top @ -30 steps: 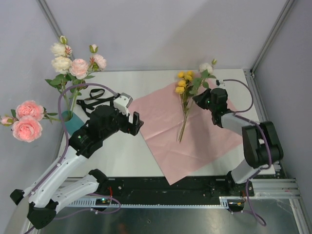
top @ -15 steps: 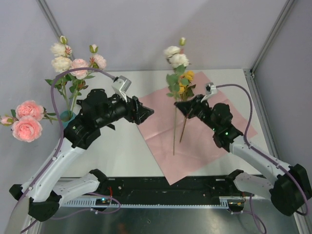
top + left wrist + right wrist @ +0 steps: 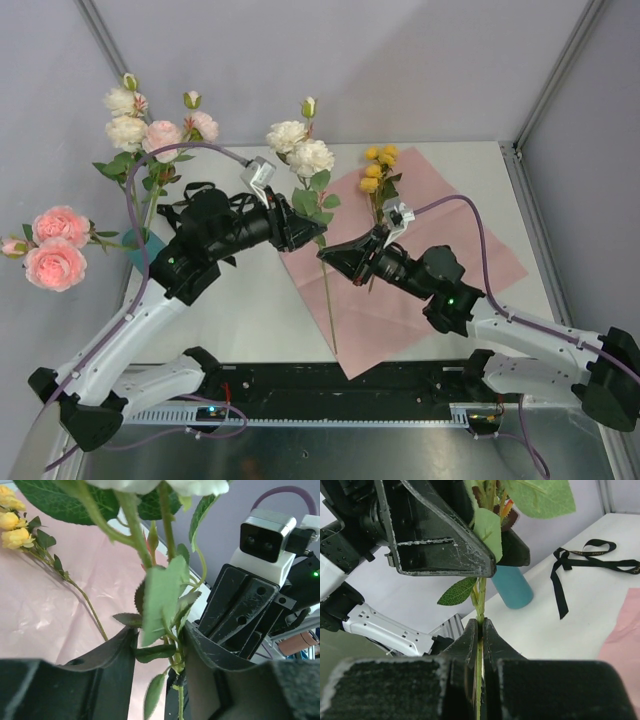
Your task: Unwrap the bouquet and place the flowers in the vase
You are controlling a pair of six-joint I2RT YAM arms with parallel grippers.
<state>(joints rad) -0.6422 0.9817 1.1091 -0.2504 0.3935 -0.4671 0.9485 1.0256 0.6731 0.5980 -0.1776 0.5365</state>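
Right end effector (image 3: 326,256), clamping the rose stem (image 3: 328,310), is arriving from the paper (image 3: 440,230). Left end effector (image 3: 305,232) is narrowing around the stem, jaws still apart. Looks like a handover toward the vase (image 3: 141,256) is starting.

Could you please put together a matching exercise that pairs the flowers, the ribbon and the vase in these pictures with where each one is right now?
Things:
1. white rose stem
2. yellow flowers
3. black ribbon
4. teal vase

Places:
A. lying on the pink paper
B. standing at the left of the table, with pink and cream roses in it
C. pinched in the right gripper
D. lying loose on the table

Pairs: 1-C, 2-A, 3-D, 4-B.
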